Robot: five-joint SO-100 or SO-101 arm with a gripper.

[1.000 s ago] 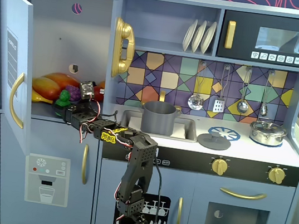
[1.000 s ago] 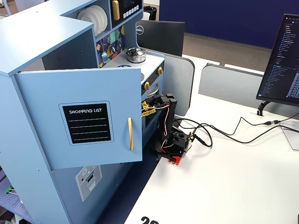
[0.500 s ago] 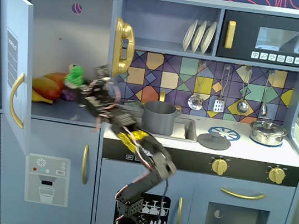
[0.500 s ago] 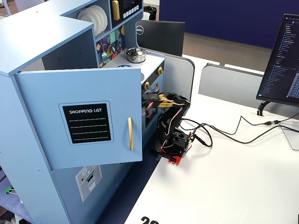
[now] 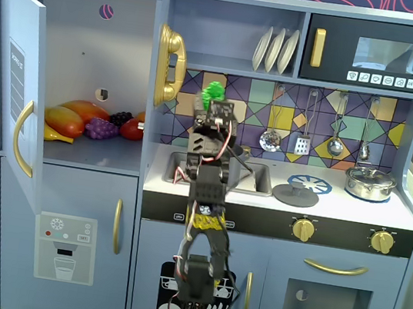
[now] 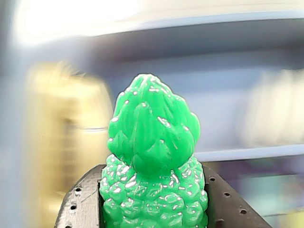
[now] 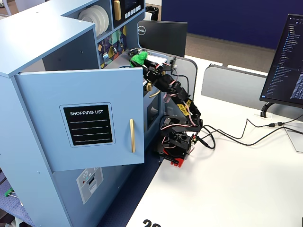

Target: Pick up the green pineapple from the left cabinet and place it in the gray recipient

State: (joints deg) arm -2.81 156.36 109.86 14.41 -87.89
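Pineapple [image 6: 154,190], green and bumpy, sits clamped between the jaws by its knobbly body, crown poking out above them, held over the counter [image 5: 407,219]. It looks light, stiff plastic; the bumps should resist slipping.

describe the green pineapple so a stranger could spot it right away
Find the black arm in front of the blue toy kitchen's sink. Its gripper holds the green pineapple up above the counter. It is the only bright green, bumpy thing there.

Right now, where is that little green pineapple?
The gripper holds the green pineapple in the air above the sink, right of the open cabinet.
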